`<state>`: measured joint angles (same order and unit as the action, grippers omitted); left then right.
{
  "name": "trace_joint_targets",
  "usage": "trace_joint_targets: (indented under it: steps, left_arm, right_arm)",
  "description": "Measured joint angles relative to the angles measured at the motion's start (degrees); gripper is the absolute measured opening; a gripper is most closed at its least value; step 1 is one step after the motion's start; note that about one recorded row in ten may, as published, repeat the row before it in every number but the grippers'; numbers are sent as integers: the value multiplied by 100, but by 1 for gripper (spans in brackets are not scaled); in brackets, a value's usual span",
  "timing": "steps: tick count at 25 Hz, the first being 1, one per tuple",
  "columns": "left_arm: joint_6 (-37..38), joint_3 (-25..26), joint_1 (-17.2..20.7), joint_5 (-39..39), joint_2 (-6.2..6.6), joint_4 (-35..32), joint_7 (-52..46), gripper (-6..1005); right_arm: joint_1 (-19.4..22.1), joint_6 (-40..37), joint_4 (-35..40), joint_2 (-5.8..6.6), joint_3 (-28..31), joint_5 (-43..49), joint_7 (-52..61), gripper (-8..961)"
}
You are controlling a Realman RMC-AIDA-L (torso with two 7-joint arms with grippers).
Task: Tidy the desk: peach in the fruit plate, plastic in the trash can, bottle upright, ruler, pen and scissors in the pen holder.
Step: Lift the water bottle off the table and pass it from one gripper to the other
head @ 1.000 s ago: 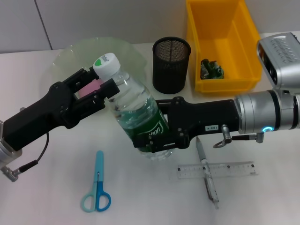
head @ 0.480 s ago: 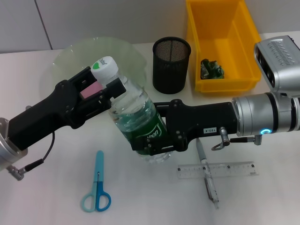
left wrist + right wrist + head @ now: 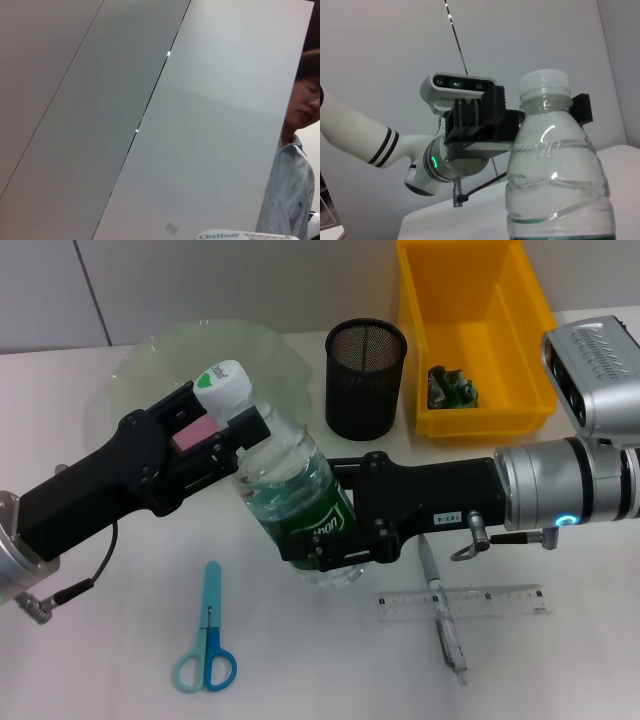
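The clear bottle (image 3: 300,475) with the green label leans over the desk (image 3: 100,650), cap toward the fruit plate (image 3: 150,355). My right gripper (image 3: 325,540) is shut on its lower body. My left gripper (image 3: 232,425) stands open with a finger on each side of the bottle's neck, just below the white cap (image 3: 235,235); the right wrist view shows the bottle (image 3: 555,170) in front of it. Blue scissors (image 3: 207,635) lie front left. The pen (image 3: 440,605) lies across the clear ruler (image 3: 465,602) front right. The peach is hidden.
The black mesh pen holder (image 3: 366,380) stands behind the bottle. Right of it is the yellow trash can (image 3: 485,420), with a crumpled green plastic wrapper (image 3: 452,386) inside. A person (image 3: 295,165) stands beyond the desk in the left wrist view.
My left gripper barely moved; its fingers were already around the bottle's neck. The bottle shifted slightly left in my right gripper. Both have been still for the last half second.
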<state>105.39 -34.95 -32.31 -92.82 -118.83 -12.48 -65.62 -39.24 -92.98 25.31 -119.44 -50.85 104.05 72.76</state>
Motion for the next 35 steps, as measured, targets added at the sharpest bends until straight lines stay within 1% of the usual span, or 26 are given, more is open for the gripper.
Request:
trace_joint_targets:
  steps: [2,13,18,24,27,35]
  left_arm:
    - [-17,-9,-20,-7,0,10,12,749]
    - [-47,-12,-65,-26,0,54,23,568]
    - [-74,-11,-71,-42,0,52,24,565]
    - [-85,-17,-74,-43,8,52,24,527]
    - [-85,-20,-74,-44,9,52,24,432]
    - [-74,-23,-74,-63,12,54,19,432]
  right_arm:
    - [-6,0,0,0,-17,0,0,790]
    - [-5,0,0,-7,-49,0,0,795]
    - [-4,-1,0,-9,-48,1,0,798]
    - [-4,-12,-1,-9,-47,2,1,800]
    - [-7,-19,-5,-9,-47,2,7,802]
    - [-54,-56,-8,-5,-112,2,61,805]
